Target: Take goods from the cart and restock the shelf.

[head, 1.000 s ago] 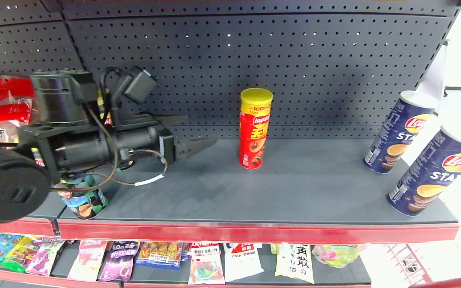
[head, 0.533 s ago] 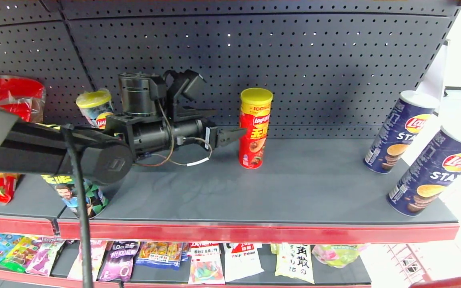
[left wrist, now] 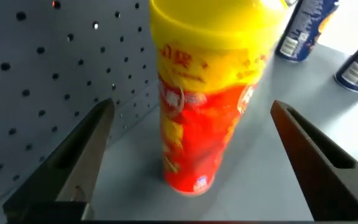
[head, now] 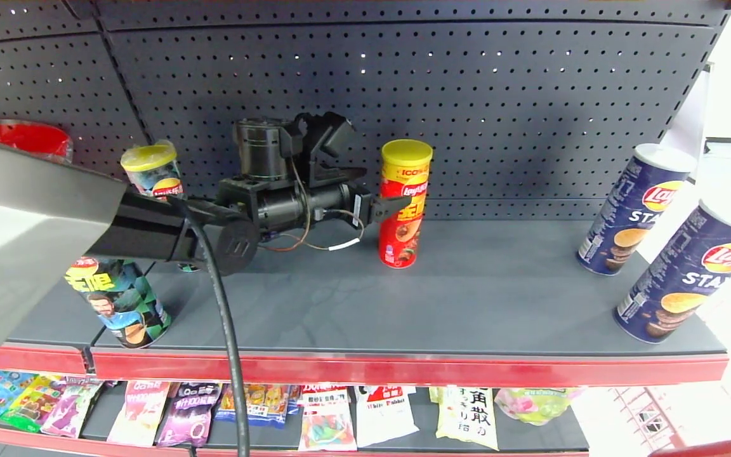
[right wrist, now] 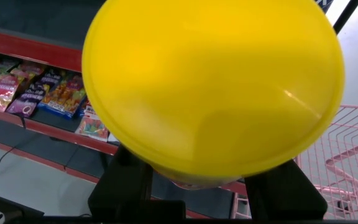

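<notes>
The left gripper [head: 397,204] is spread wide. Its dark, wedge-shaped fingers [left wrist: 82,155] flank the red can [head: 405,209], and the left wrist view shows a gap on each side. The can stands upright between the fingertips. It is a glossy cylinder with a smooth yellow lid, on the matte grey shelf [head: 467,304] just before the perforated metal panel [head: 499,95]. Well beyond the fingertips stand two blue tubes [head: 632,209] with pale lids. Back along the arm from the fingers are a yellow-lidded tin [head: 150,168] and a green-patterned tin [head: 118,301].

The right gripper [right wrist: 204,183] is clenched on a second can [right wrist: 213,87], with black fingers [right wrist: 126,186] on either side of its body just under the broad round yellow lid. A pink wire cart [right wrist: 353,155] lies beside one finger, and shiny packets [right wrist: 61,93] lie beyond the other.
</notes>
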Tool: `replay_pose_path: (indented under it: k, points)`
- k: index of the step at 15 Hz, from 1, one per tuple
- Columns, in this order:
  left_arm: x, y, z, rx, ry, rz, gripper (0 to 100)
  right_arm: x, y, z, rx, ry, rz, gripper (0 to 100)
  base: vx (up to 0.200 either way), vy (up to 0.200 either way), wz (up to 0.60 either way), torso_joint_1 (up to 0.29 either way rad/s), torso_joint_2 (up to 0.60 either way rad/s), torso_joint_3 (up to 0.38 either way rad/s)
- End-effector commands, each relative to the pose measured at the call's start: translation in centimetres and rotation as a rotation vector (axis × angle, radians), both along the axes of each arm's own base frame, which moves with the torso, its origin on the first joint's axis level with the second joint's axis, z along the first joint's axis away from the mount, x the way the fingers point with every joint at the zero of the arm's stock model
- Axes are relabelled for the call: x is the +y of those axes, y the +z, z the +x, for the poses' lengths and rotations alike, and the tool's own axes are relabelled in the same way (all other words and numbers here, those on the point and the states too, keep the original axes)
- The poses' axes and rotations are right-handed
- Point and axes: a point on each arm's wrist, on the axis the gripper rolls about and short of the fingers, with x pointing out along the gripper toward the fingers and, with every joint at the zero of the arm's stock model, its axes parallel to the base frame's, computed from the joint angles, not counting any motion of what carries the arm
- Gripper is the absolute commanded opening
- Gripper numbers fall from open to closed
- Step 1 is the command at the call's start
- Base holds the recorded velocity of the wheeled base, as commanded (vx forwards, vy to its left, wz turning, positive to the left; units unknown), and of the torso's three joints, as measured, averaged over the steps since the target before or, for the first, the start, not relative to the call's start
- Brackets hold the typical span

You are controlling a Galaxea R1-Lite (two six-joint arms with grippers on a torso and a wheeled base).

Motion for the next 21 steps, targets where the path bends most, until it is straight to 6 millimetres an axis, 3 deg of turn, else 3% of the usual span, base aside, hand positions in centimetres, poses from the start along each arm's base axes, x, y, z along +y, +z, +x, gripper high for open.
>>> replay_pose_path:
  k: [1, 10, 11, 17, 21]
  points:
    - [-0.9, -0.5, 0.6, -0.001, -0.012, -0.001, 100, 0.0, -0.1, 0.0, 0.004, 0.000, 0.001, 0, 0.000, 0.000, 0.00, 0.000, 0.00, 0.000]
    - [-3.7, -0.2, 2.6, 0.034, -0.046, 0.020, 100, 0.0, -0.2, 0.0, 0.006, -0.009, 0.003, 0, 0.000, 0.000, 0.00, 0.000, 0.00, 0.000]
    - [-3.8, -0.3, 2.7, 0.034, -0.047, 0.020, 0, 0.0, -0.2, 0.0, 0.008, -0.009, 0.003, 0, 0.000, 0.000, 0.00, 0.000, 0.00, 0.000]
    - [-3.8, -0.1, 2.5, 0.035, -0.067, 0.017, 0, 0.0, -0.4, 0.1, 0.013, -0.012, 0.002, 0, 0.000, 0.000, 0.00, 0.000, 0.00, 0.000]
    - [-2.7, 1.8, 0.6, 0.040, -0.213, -0.001, 0, 0.0, -0.4, 0.1, 0.013, -0.012, 0.002, 0, 0.000, 0.000, 0.00, 0.000, 0.00, 0.000]
